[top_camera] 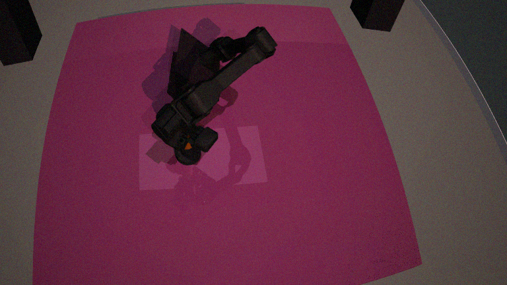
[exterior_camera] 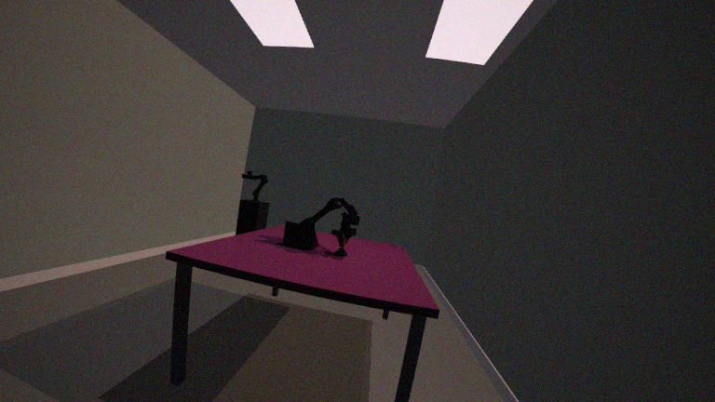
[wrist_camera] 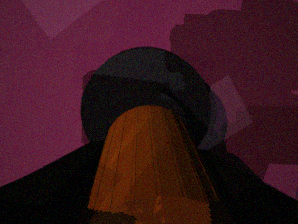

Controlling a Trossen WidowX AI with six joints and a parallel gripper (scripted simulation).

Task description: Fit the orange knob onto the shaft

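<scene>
The orange knob (wrist_camera: 147,155) (top_camera: 188,146) (exterior_camera: 344,243) is ribbed and tapered. My gripper (wrist_camera: 149,154) is shut on it; the dark fingers come in from both lower sides in the wrist view. The round dark pedestal (wrist_camera: 140,65) (top_camera: 188,158) (exterior_camera: 339,253) stands on the table below the knob. In the wrist view the knob covers the near part of the pedestal's top. The shaft is hidden, and I cannot tell whether the knob's lower end touches it or the pedestal.
The magenta table (top_camera: 301,177) (exterior_camera: 300,270) carries my arm's dark base (top_camera: 184,67) (exterior_camera: 300,235) behind the pedestal. Shadows and a pale light patch (top_camera: 253,152) lie around the pedestal. A second small arm (exterior_camera: 259,185) stands on a dark block far off at the back.
</scene>
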